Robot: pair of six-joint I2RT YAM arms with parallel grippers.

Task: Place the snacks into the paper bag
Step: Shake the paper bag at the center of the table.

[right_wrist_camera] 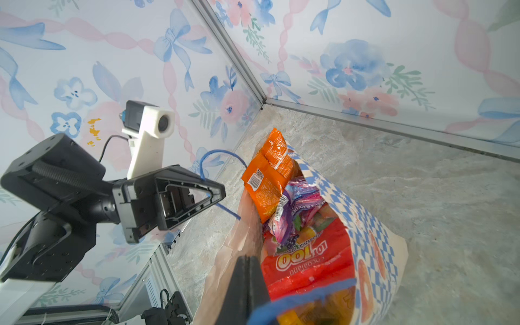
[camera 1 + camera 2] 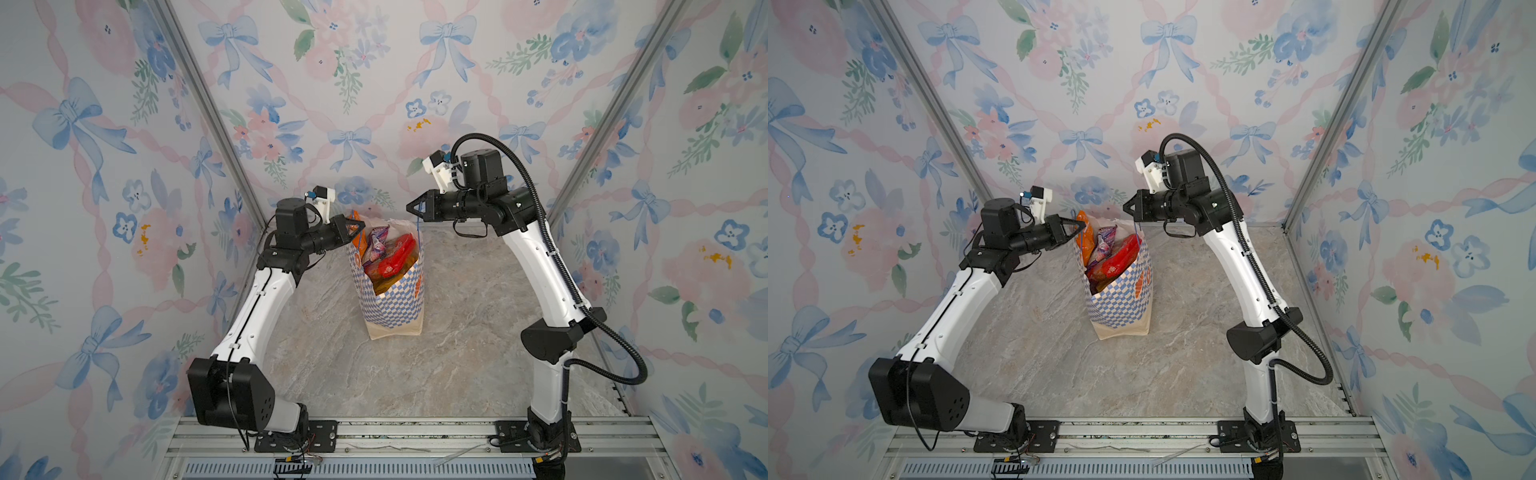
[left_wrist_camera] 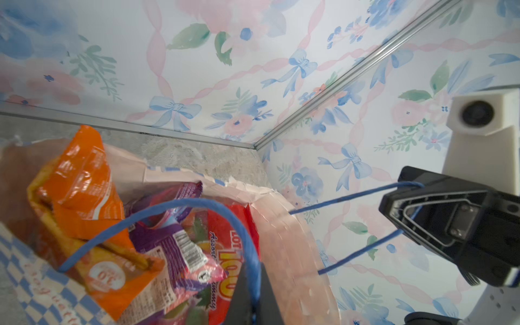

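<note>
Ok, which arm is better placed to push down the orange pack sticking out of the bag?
Left, probably. The orange pack stands at the paper bag's rim beside the left gripper; the right gripper is across the mouth. Each has its jaws shut on a cord handle, so left must let go first.

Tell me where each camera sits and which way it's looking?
Top views: overhead behind the robot, looking down at the paper bag of snacks; both arms show whole.
Left wrist: on the left arm, facing across the bag's mouth; left gripper shut on a blue handle, right gripper opposite.
Right wrist: on the right arm, facing back; right gripper shut on the other handle, left gripper opposite.
Shared: both wrist views show the orange packet.
</note>
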